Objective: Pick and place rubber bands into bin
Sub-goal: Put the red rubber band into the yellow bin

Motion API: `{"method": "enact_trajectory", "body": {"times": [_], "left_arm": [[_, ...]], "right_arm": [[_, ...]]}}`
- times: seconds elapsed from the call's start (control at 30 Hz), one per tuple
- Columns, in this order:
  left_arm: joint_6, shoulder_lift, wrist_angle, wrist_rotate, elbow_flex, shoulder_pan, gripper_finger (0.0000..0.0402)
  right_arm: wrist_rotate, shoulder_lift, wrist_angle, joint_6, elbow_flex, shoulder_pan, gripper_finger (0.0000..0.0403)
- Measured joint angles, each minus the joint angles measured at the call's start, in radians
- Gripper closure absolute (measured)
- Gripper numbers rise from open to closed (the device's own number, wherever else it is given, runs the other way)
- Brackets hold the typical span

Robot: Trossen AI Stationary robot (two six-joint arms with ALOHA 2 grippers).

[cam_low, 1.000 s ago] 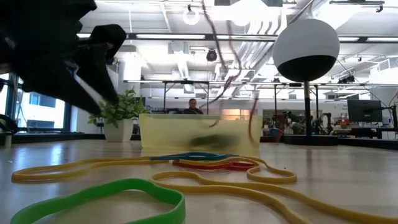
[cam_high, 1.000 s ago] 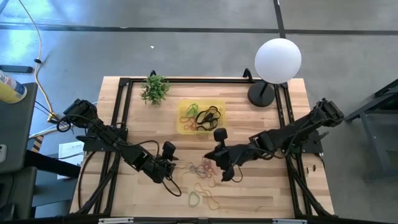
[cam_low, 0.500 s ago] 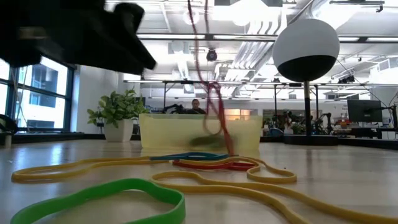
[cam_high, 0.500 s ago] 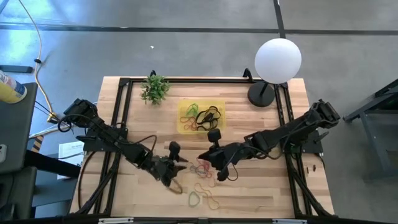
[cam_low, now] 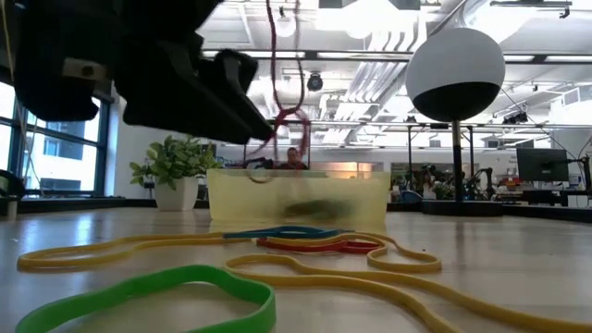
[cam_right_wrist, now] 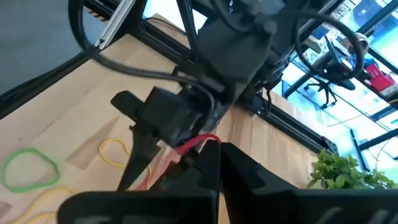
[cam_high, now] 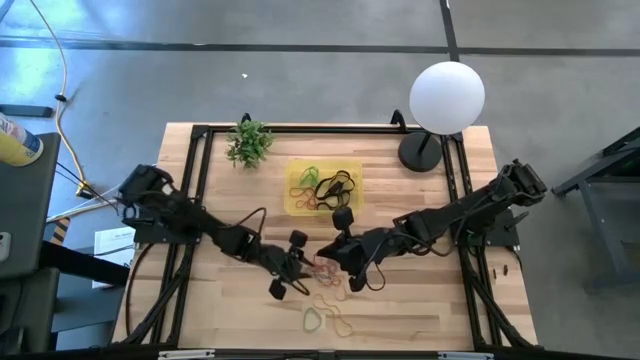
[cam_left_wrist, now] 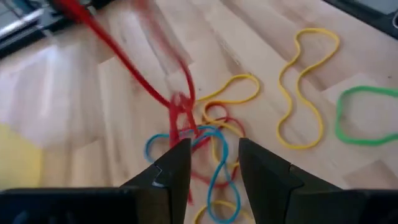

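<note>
Bright, even daylight fills every view, ceiling lights [cam_low: 361,14] glare at twelve o'clock in the low view, where the near arm is a dark silhouette, and the left wrist view shows motion blur.

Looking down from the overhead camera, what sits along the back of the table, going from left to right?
Small green plant → shallow translucent yellow plastic bin holding rubber bands → white globe lamp on a black base.

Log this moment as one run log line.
left tool: open, by pile | right tool: shut on red band, lifted | bin: holds bands
</note>
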Motion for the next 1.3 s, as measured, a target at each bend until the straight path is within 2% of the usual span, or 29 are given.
{"method": "enact_trajectory", "body": {"times": [0.2, 0.5, 0.9, 1.07, 1.17, 1.3], "left_arm": [[-0.04, 0.054, 0.052, 0.023, 0.0, 0.041, 0.0279], [-0.046, 0.056, 0.064, -0.015, 0.0, 0.058, 0.0274], [-0.04, 0.056, 0.051, -0.013, 0.0, 0.056, 0.017], [-0.034, 0.056, 0.052, -0.002, 0.0, 0.056, 0.0144], [-0.042, 0.056, 0.052, -0.005, 0.0, 0.056, 0.0152], [-0.033, 0.056, 0.052, -0.006, 0.0, 0.056, 0.0211]], "right_arm": [[-0.003, 0.0, -0.001, -0.004, 0.0, -0.002, 0.0403], [-0.026, 0.0, -0.001, -0.004, 0.0, -0.001, 0.0403], [-0.032, 0.0, -0.002, -0.007, 0.0, -0.005, 0.0403], [-0.033, -0.001, -0.002, -0.006, 0.0, -0.005, 0.0403], [-0.033, -0.001, -0.002, -0.006, 0.0, -0.005, 0.0403], [-0.033, -0.001, -0.002, -0.005, 0.0, -0.005, 0.0403]]}}
